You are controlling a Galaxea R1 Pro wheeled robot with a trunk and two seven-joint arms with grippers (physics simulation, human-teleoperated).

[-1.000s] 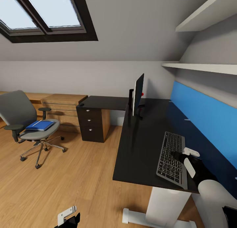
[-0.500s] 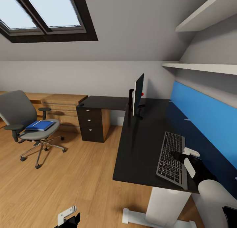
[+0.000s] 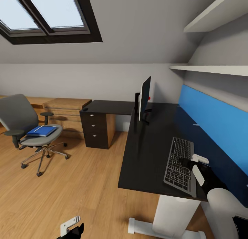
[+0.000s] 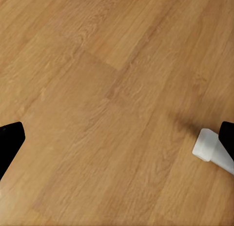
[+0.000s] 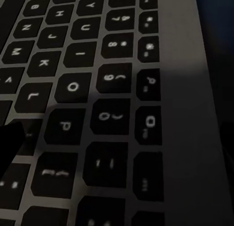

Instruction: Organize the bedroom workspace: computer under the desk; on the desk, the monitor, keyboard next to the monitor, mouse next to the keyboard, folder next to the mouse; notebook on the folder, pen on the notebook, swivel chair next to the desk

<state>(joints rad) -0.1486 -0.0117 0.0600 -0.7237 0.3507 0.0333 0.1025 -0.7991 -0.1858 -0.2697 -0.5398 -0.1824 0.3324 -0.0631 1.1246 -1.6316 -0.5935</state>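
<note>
Keyboard is lying on the desk, long axis running away toward the monitor, well apart from it. Right gripper is sitting over the middle of its right long side, the closer arm; whether its jaws are clenching the edge, I cannot tell.

Head cam: high, looks down over desk. Right wrist: close on keyboard (shared with head). Left wrist: faces floor
</note>
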